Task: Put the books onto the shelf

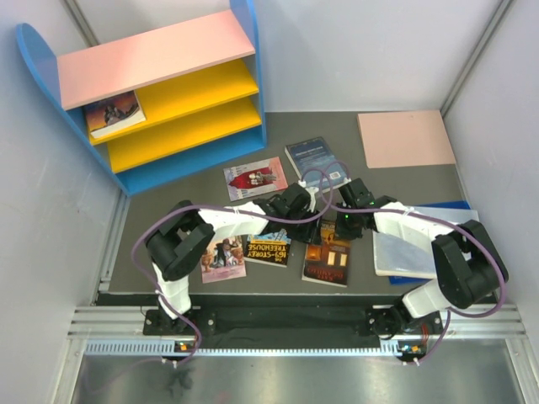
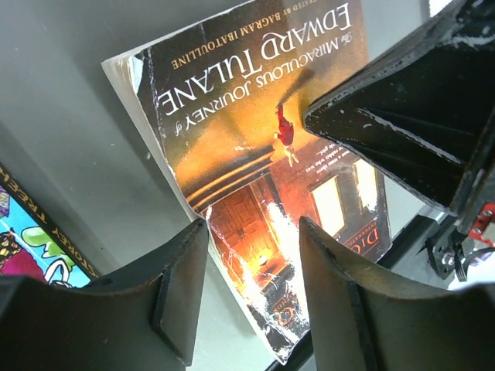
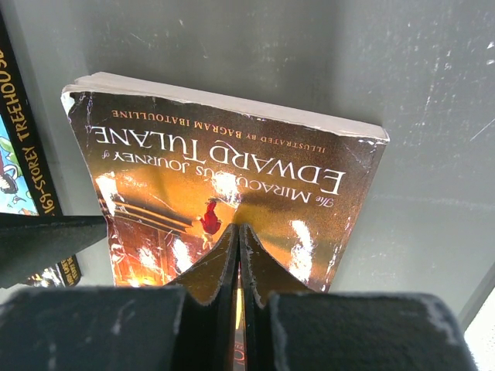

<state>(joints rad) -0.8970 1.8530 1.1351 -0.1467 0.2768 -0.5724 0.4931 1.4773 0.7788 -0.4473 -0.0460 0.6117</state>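
Observation:
The dark orange-brown book (image 1: 328,259) lies flat on the grey table, and both grippers are on it. My left gripper (image 2: 251,236) is open, its fingers (image 2: 182,286) astride the book's left edge (image 2: 232,255) and clear of it. My right gripper (image 3: 238,229) is shut with nothing between the jaws, its tips resting on the cover (image 3: 255,166). On the table also lie the blue-yellow cartoon book (image 1: 268,248), the pink-purple book (image 1: 224,258), the red-white book (image 1: 255,178) and the navy book (image 1: 316,162). The shelf (image 1: 38,71) stands at the back left.
A dark-covered book (image 1: 114,114) lies on the shelf's upper yellow board (image 1: 202,88). A flat pink board (image 1: 406,139) lies at the back right. A large pale blue-white pad (image 1: 400,252) sits under my right arm. Pale walls close in on three sides.

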